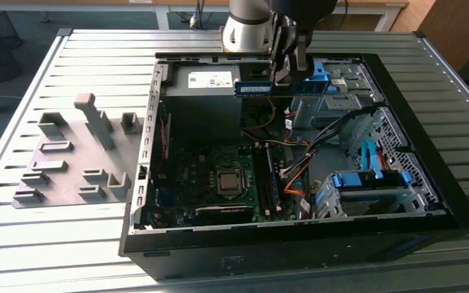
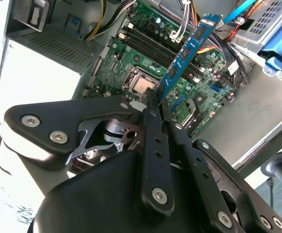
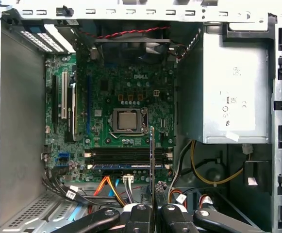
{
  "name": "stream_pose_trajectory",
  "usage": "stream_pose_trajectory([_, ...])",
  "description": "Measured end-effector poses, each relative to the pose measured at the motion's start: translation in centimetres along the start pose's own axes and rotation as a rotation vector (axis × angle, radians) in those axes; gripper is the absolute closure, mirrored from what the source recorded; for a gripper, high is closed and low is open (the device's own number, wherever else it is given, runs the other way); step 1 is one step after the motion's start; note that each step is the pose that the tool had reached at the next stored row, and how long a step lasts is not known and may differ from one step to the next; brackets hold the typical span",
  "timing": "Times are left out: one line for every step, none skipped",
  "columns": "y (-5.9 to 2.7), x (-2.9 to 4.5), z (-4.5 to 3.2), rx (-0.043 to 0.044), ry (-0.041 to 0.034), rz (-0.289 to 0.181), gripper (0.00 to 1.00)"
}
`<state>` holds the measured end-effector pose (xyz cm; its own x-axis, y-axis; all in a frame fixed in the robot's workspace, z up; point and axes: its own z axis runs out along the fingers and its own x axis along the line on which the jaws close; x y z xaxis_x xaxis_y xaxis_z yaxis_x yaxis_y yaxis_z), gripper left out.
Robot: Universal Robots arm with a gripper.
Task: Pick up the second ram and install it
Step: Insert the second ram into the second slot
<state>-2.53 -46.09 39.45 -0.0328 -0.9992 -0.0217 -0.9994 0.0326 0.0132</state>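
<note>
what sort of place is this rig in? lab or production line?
Probably a robotics lab or test bench, not a line: a slotted metal table, an open computer case on it, grey fixture blocks alongside, and the gripper holding a memory stick over the case.

Strong, uneven light, probably from the side, covers the ribbed grey metal table (image 1: 63, 244) in the exterior view. The open black computer case (image 1: 300, 256) is dim inside. In the first wrist view its pale perforated metal edge rail (image 3: 131, 10) is blown out white. In the second wrist view the silver power-supply box (image 2: 43, 82) glares. The black gripper (image 2: 152, 99) lies in shadow, while the second ram (image 2: 187, 51), a long narrow blue-green memory stick clamped in it, is brightly lit.
</note>
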Motion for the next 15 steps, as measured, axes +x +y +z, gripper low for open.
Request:
stream_pose_trajectory([0.0,0.0,0.0,0.0004,-0.0001,0.016,0.86])
stream_pose_trajectory([0.0,0.0,0.01,0.0007,-0.0002,0.032,0.86])
stream_pose_trajectory([0.0,0.0,0.01,0.0011,-0.0002,0.049,0.86])
stream_pose_trajectory([0.0,0.0,0.01,0.0014,-0.0004,0.063,0.86])
stream_pose_trajectory([0.0,0.0,0.02,0.0016,-0.0006,0.074,0.86])
stream_pose_trajectory([0.0,0.0,0.02,0.0019,-0.0009,0.083,0.86])
stream_pose_trajectory([0.0,0.0,0.02,0.002,-0.0009,0.091,0.86])
stream_pose_trajectory([0.0,0.0,0.02,0.0021,-0.001,0.095,0.86])
stream_pose_trajectory([0.0,0.0,0.02,0.0022,-0.0009,0.098,0.86])
stream_pose_trajectory([0.0,0.0,0.01,0.0023,-0.001,0.103,0.86])
stream_pose_trajectory([0.0,0.0,0.02,0.0025,-0.0011,0.112,0.86])
stream_pose_trajectory([0.0,0.0,0.02,0.0026,-0.0013,0.121,0.86])
stream_pose_trajectory([0.0,0.0,0.02,0.0029,-0.0014,0.132,0.86])
stream_pose_trajectory([0.0,0.0,0.02,0.0032,-0.0016,0.146,0.86])
stream_pose_trajectory([0.0,0.0,0.03,0.0035,-0.0018,0.161,0.86])
